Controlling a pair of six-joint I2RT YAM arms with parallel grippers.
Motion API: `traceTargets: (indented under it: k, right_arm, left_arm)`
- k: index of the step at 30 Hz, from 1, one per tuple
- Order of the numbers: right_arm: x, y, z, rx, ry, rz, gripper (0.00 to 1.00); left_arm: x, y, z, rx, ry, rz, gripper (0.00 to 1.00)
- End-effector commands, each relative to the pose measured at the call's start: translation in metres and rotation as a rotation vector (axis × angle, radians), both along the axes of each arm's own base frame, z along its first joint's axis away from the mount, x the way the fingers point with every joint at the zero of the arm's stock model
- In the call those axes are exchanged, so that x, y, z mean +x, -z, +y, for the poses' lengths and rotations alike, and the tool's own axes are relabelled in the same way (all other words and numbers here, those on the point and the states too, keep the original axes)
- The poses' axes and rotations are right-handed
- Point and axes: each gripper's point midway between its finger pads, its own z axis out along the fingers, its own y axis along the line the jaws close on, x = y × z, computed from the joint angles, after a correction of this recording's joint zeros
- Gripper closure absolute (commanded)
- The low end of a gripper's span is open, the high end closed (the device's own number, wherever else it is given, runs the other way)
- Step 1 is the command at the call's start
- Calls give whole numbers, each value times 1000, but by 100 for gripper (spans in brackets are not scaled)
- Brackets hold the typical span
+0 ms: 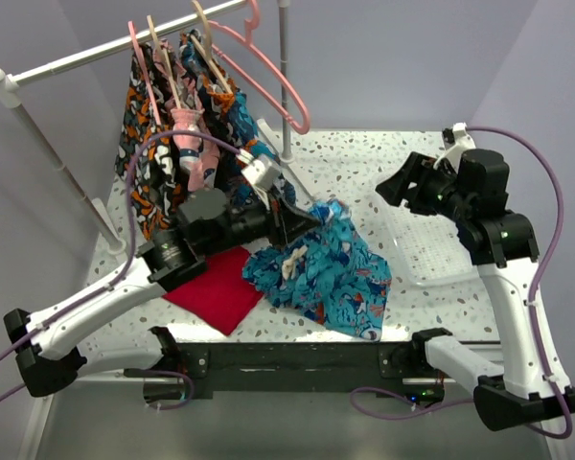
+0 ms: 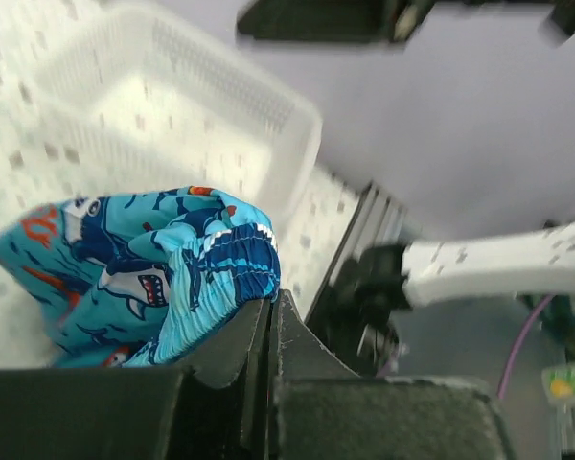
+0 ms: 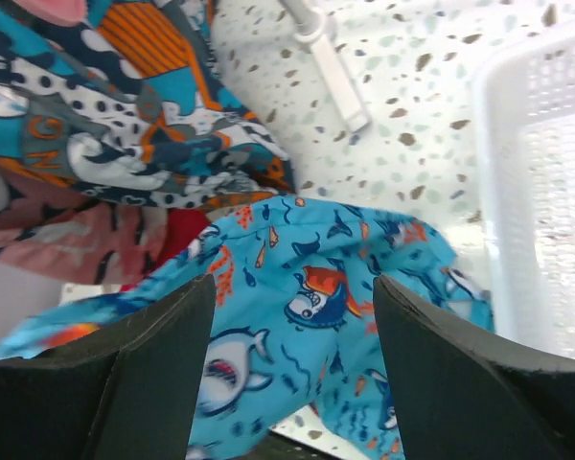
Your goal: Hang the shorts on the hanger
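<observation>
The blue cartoon-print shorts (image 1: 331, 273) lie bunched on the table's front middle, with one edge raised. My left gripper (image 1: 305, 222) is shut on that raised edge. In the left wrist view its jaws (image 2: 271, 302) are pressed together, with the gathered waistband of the shorts (image 2: 153, 268) at their tip. The salmon-pink hanger (image 1: 280, 91) hangs by its hook from the rail at the back, empty. My right gripper (image 1: 395, 188) is open and empty, above and to the right of the shorts. In its wrist view the shorts (image 3: 307, 316) lie between and below its spread fingers (image 3: 292, 285).
A red cloth (image 1: 216, 287) lies left of the shorts. A white mesh basket (image 1: 431, 251) stands on the right, and also shows in the right wrist view (image 3: 541, 182). Patterned garments (image 1: 158, 144) hang on wooden hangers from the rail (image 1: 105, 53). The rack's upright post (image 1: 286, 86) stands behind the shorts.
</observation>
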Motion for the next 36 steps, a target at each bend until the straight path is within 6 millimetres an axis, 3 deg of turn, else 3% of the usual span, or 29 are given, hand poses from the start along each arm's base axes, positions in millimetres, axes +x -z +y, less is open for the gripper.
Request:
traceTargets:
  k: [1,2,3,4,5,6,8,9,12,18,20,22,26,31,36]
  right_arm:
    - [-5,23,-12,-64,33,-20,29]
    - [-4,27,-6,-38,12,-17,29]
    - [-6,47,-1,-37,-6,22,29]
    - [-9,54,2,-35,-16,26,29]
    - [-8,59,4,-35,-13,24,29]
    - [-14,76,11,-44,-41,56,30]
    - [-18,87,15,-59,-48,65,31]
    - [-23,99,20,-72,-69,90,32]
    - [-31,120,25,-109,-91,124,34]
    - [-55,133,43,-182,-174,131,36]
    - [-68,138,54,-214,-224,145,36]
    - [-76,141,55,-258,-224,154,37]
    - [-101,130,78,-321,-302,137,37]
    - [-110,142,77,-478,-291,165,36]
    - [-109,143,67,-536,-273,154,35]
  left_arm:
    - [-39,126,-33,265,143,173,100]
    - [-40,142,-39,304,130,179,100]
    - [-44,158,-43,347,132,201,100]
    - [-47,182,-48,406,131,237,98]
    - [-45,193,-48,430,113,257,93]
    - [-45,202,-46,447,94,280,76]
    - [-40,213,-35,474,38,287,64]
    - [-38,215,-29,480,14,291,47]
    - [-34,213,-7,492,-65,283,27]
    - [-19,206,50,534,-314,314,31]
    - [-6,208,80,598,-465,317,34]
    - [10,207,96,617,-582,325,38]
    - [27,219,129,748,-742,333,43]
    - [52,226,130,753,-786,349,43]
    - [71,234,112,764,-781,345,42]
